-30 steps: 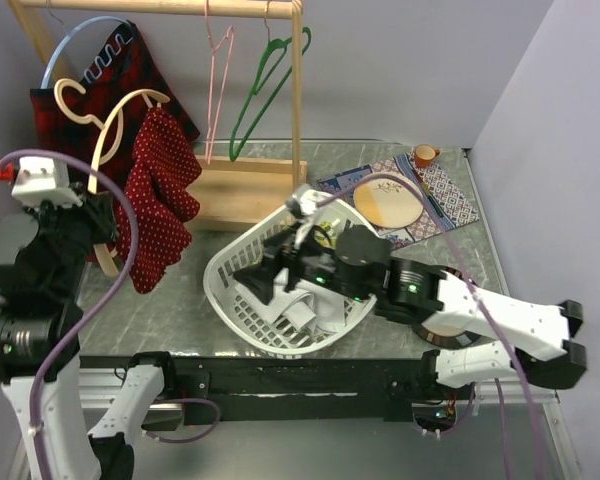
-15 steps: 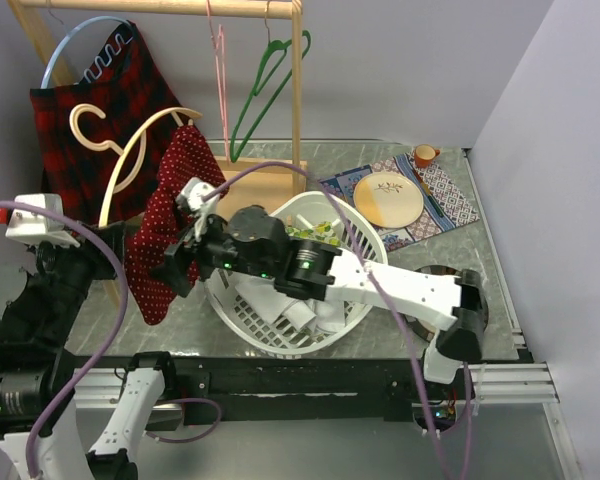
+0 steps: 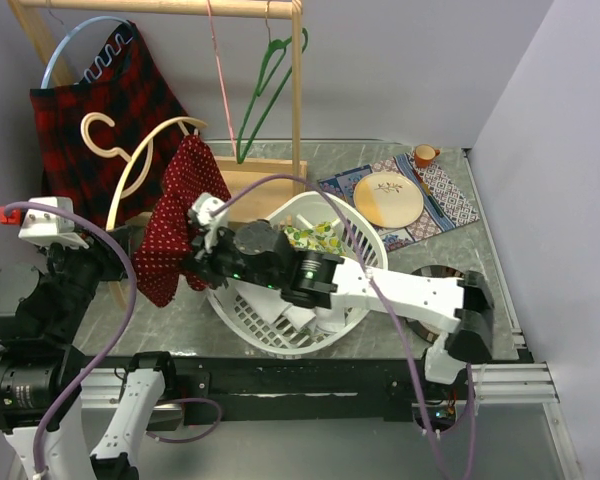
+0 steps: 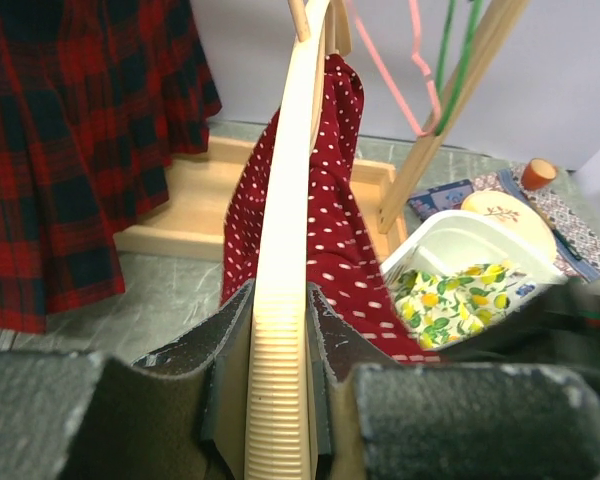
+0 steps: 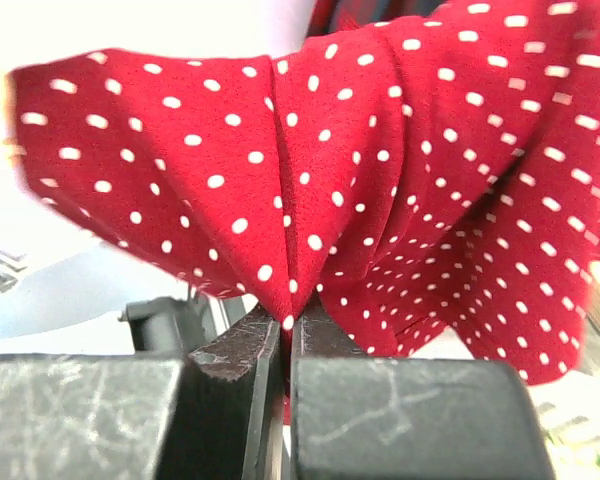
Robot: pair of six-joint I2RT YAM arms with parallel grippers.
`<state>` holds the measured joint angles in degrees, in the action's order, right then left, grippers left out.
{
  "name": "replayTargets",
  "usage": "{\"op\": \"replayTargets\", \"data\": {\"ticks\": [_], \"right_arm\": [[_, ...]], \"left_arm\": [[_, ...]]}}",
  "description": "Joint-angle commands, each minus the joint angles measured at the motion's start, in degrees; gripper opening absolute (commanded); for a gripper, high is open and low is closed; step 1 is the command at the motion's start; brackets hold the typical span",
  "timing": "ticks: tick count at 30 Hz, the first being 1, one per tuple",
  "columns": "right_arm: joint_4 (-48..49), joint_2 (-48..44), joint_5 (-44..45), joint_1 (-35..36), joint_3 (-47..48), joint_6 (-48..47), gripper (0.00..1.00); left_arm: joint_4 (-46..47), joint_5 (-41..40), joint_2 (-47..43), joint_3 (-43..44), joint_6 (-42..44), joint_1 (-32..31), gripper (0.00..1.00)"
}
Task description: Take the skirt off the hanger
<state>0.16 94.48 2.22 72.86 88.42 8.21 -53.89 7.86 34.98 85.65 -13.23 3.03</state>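
Observation:
A red skirt with white dots [image 3: 180,225] hangs from a cream wooden hanger [image 3: 140,165], held off the rack at the left. My left gripper [image 3: 118,262] is shut on one end of the hanger; in the left wrist view the ribbed end [image 4: 285,250] stands pinched in my left gripper [image 4: 280,330], with the skirt [image 4: 330,220] draped beyond it. My right gripper [image 3: 196,262] reaches across from the right and is shut on a fold of the skirt. The right wrist view shows the dotted cloth [image 5: 380,150] bunched into my right gripper [image 5: 288,325].
A white laundry basket [image 3: 365,240] holding a lemon-print cloth [image 3: 315,238] sits under my right arm. The wooden rack [image 3: 298,90] carries a plaid skirt [image 3: 80,110], a pink hanger [image 3: 220,80] and a green hanger [image 3: 265,80]. A plate [image 3: 388,198] and cup [image 3: 424,154] lie far right.
My right arm swung left from the basket to the skirt and its jaws shut on the cloth. The left arm shifted with the hanger, still gripping it.

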Motion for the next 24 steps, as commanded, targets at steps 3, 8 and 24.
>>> {"op": "replayTargets", "data": {"ticks": [3, 8, 24], "right_arm": [[3.2, -17.3, 2.4, -0.1, -7.9, -0.5, 0.00], [0.2, -27.0, 10.2, 0.0, -10.7, -0.9, 0.00], [-4.0, -42.9, 21.0, -0.1, -12.3, -5.5, 0.00]], "left_arm": [[9.0, -7.4, -1.3, 0.0, 1.6, 0.0, 0.01], [12.8, -6.6, -2.0, -2.1, 0.8, 0.0, 0.01], [14.6, -14.0, -0.7, -7.1, 2.1, 0.0, 0.01]]}}
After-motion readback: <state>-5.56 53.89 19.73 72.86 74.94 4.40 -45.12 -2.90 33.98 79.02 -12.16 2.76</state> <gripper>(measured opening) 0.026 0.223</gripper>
